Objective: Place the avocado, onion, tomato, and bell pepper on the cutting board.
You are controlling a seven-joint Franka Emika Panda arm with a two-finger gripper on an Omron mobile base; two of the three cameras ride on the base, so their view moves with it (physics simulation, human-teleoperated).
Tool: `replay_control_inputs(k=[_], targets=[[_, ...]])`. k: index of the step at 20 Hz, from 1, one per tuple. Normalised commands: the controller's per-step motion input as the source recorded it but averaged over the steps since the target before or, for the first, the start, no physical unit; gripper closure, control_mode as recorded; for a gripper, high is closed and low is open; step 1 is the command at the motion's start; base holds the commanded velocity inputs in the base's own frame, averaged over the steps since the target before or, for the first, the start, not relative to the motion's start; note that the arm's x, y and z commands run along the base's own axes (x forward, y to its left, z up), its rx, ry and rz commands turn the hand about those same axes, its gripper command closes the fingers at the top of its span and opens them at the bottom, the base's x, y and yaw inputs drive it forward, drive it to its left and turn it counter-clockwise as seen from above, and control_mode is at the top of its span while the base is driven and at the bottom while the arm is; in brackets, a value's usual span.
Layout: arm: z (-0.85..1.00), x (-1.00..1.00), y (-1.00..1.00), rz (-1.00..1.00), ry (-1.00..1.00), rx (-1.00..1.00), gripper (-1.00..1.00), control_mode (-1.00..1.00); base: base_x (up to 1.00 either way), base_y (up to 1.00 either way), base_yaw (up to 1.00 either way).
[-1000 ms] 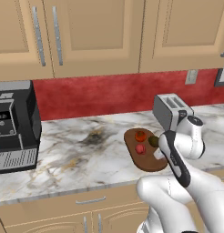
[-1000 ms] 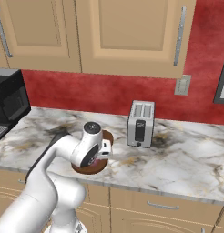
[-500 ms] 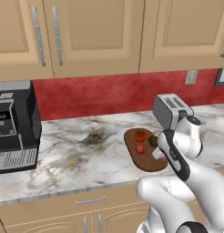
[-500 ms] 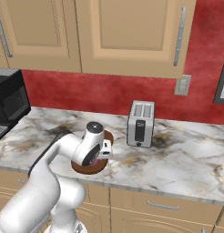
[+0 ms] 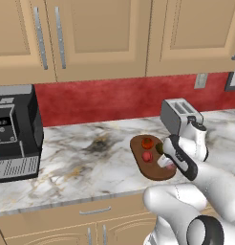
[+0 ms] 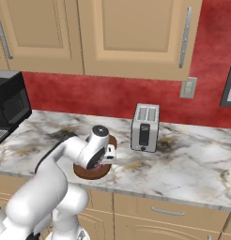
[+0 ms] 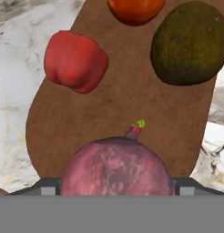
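Observation:
The oval reddish-brown cutting board [image 5: 149,171] lies on the marble counter in front of the toaster. On it sit the orange-red tomato [image 5: 147,142], the red bell pepper [image 5: 147,156] and the dark olive avocado [image 5: 159,147]. My gripper [image 5: 167,164] hangs low over the board's near right part, shut on the pinkish-purple onion [image 5: 170,166]. In the hand view the onion [image 7: 116,167] sits between the fingers just above the board [image 7: 123,104], with the bell pepper [image 7: 75,61], tomato [image 7: 134,8] and avocado [image 7: 191,43] beyond it. I cannot tell whether the onion touches the wood.
A silver toaster [image 5: 179,114] stands right behind the board, close to my forearm. A black coffee machine [image 5: 14,131] occupies the counter's left end. Bare marble [image 5: 86,160] stretches between them. The counter's front edge runs just below the board [image 6: 91,173].
The hand with the onion has dipped slightly toward the board. The three items on the board have not moved.

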Motion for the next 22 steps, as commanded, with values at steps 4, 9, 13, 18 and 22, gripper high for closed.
replay_control_inputs(k=[4, 9, 13, 18, 22], targets=[[-0.44, 0.02, 0.29, 0.0, 0.0, -0.01, 1.0, -1.0, 0.0, 0.0, 0.0], [-0.34, 0.0, 0.23, 0.0, -0.03, -0.02, -1.0, -1.0, 0.0, 0.0, 0.0], [-0.14, 0.0, 0.05, 0.0, -0.07, 0.0, -1.0, -1.0, 0.0, 0.0, 0.0], [-0.01, -0.05, 0.08, 0.0, -0.1, 0.0, -1.0, -1.0, 0.0, 0.0, 0.0], [0.09, -0.15, 0.12, 0.0, -0.13, 0.0, -1.0, -1.0, 0.0, 0.0, 0.0]])
